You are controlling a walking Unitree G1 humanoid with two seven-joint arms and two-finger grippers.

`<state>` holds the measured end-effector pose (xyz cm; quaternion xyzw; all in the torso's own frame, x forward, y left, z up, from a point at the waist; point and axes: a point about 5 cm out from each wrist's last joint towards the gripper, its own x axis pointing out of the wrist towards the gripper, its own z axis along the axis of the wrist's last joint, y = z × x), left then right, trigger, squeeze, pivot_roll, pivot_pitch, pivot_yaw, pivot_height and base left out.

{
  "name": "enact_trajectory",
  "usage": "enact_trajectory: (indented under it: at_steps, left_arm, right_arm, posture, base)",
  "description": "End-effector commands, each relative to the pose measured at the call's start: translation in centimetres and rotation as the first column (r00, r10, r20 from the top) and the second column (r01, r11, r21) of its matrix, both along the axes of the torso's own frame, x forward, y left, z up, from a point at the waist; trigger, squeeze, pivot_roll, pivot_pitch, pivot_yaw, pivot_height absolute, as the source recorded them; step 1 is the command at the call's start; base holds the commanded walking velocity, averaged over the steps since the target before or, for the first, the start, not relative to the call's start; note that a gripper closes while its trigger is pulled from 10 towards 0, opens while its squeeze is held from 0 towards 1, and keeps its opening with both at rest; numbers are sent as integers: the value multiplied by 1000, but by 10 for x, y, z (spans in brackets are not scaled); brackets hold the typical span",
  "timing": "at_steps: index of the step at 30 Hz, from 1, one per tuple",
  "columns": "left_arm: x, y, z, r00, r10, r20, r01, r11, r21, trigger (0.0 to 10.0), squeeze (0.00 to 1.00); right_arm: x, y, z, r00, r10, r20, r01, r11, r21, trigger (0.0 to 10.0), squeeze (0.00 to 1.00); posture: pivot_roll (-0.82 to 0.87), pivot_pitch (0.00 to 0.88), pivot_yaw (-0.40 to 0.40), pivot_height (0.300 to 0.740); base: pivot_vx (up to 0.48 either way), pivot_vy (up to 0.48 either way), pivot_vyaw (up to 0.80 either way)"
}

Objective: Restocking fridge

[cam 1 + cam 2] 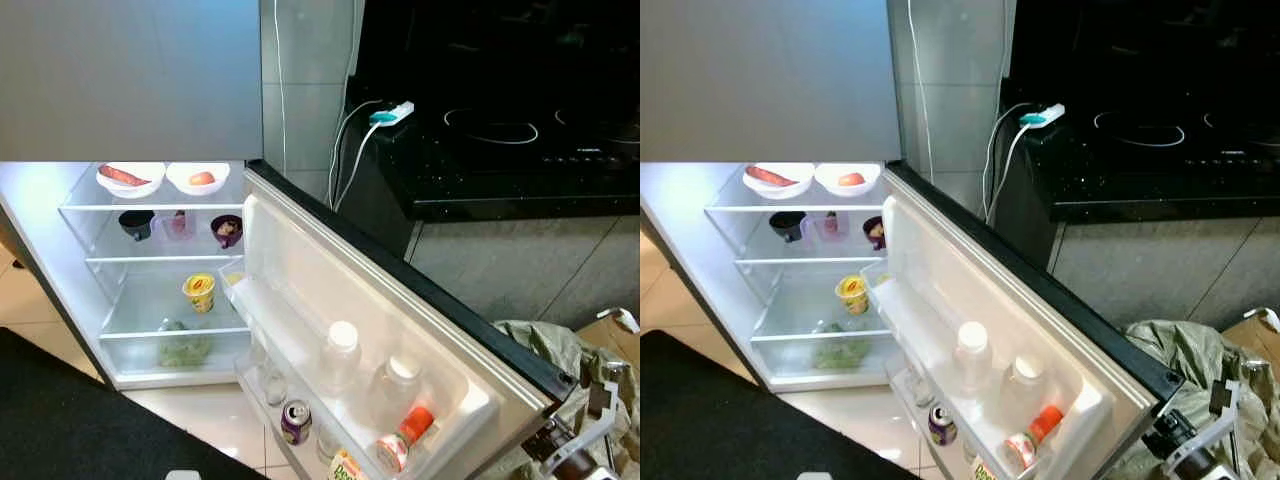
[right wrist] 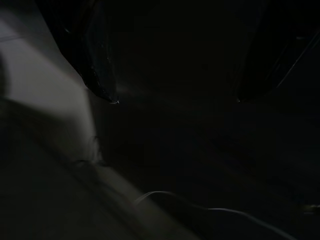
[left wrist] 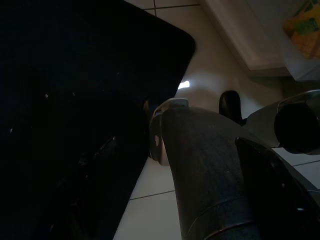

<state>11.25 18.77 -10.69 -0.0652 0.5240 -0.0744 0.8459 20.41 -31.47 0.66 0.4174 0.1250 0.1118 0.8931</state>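
The fridge (image 1: 60,215) stands open on the left of the scene, its door (image 1: 330,290) swung toward the robot and to the right, and it already holds a fair stock. On the top shelf sit two white bowls, the left one (image 1: 130,178) with something long and reddish in it, the right one (image 1: 198,177) with an orange item. The shelf below carries a dark cup (image 1: 136,223), a small clear container (image 1: 178,224) and a dark purple cup (image 1: 227,230). Lower still stands a yellow tub (image 1: 200,292), and leafy greens (image 1: 183,348) lie in the bottom space. The door rack holds two white-capped bottles (image 1: 341,355), an orange-capped bottle lying on its side (image 1: 403,437), a purple can (image 1: 295,421) and a juice carton (image 1: 345,467) at the near edge. Judged from this, the restocking looks partly done, with free room left on the lower shelves. A crumpled bag (image 1: 560,350) lies on the floor to the right, below the dark stove surface (image 1: 520,140); what it holds cannot be made out. The right pincer (image 2: 175,95) is by the outer lower corner of the open fridge door with its two fingers apart and nothing between them, while the left pincer hangs over the floor tiles beside a black mat (image 3: 75,100), and whether it is apart or together cannot be told.
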Motion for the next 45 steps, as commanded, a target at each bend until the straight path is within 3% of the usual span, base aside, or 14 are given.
enact_trajectory:
  at_steps: [1,3,4,11,20,29,42,45]
  left_arm:
    - [-15,-10,-6,998,-6,-63,4,1000,-28,10000,0]
    - [-15,-11,-6,998,-7,-64,5,1000,-29,10000,0]
    - [-16,-12,-6,998,-13,-67,11,999,-30,10000,0]
    - [-17,-13,-6,997,-19,-73,17,999,-35,10000,0]
    - [-16,-12,-6,997,-24,-73,22,999,-32,10000,0]
    - [-15,-13,-6,997,-27,-69,25,999,-34,10000,0]
    - [-13,-9,-5,998,-11,-59,9,1000,-23,10000,0]
    - [-13,-9,-5,998,-11,-60,10,1000,-21,10000,0]
  right_arm:
    - [-8,-1,-11,995,-35,-91,28,997,-73,10000,0]
    - [-11,-2,-16,988,-70,-140,53,991,-122,10000,0]
    - [-17,-5,-23,969,-127,-211,84,975,-204,10000,0]
    - [-30,-10,-35,920,-235,-314,132,939,-317,10000,0]
    - [-31,-13,-37,889,-310,-337,159,899,-408,10000,0]
    - [-39,-10,-47,843,-336,-419,73,845,-530,10000,0]
    - [-38,-9,-48,839,-351,-416,62,821,-567,10000,0]
    - [-31,-13,-42,847,-378,-373,90,794,-601,10000,0]
  posture:
    - [-35,0,-59,740]
    - [-36,0,-60,740]
    - [-36,0,-60,740]
    - [-36,0,-61,740]
    - [-36,0,-57,740]
    - [-35,0,-59,740]
    - [-38,0,-57,740]
    - [-40,0,-55,740]
  base:
    - [0,0,0]
    - [0,0,0]
    - [0,0,0]
    - [-168,0,0]
    - [-322,0,0]
    - [-331,0,0]
    - [-77,0,0]
    - [0,0,0]
